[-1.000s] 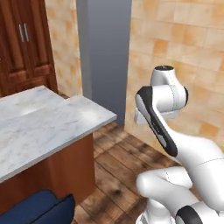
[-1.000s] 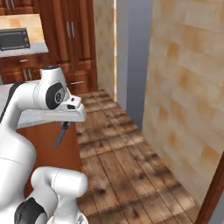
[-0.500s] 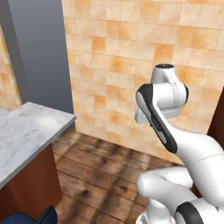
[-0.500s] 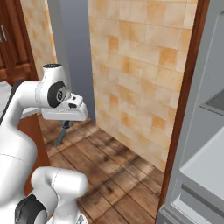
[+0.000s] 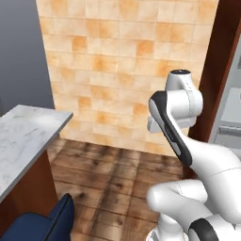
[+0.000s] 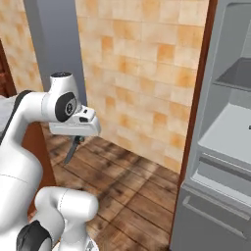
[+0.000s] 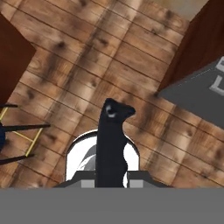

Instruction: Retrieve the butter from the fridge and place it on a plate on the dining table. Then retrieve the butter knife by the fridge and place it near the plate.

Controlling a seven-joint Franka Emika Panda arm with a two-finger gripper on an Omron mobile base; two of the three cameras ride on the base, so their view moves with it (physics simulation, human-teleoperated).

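Tool (image 7: pixel 110 173) closed around the dark butter knife (image 7: pixel 110 144), blade hanging above the wooden floor (image 7: pixel 131 65); open fridge (image 6: pixel 220 147) alongside.

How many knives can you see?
1. The butter knife is held in the gripper, pointing down toward the wooden floor. It also hangs below the hand in the right base view. Others may be hidden.
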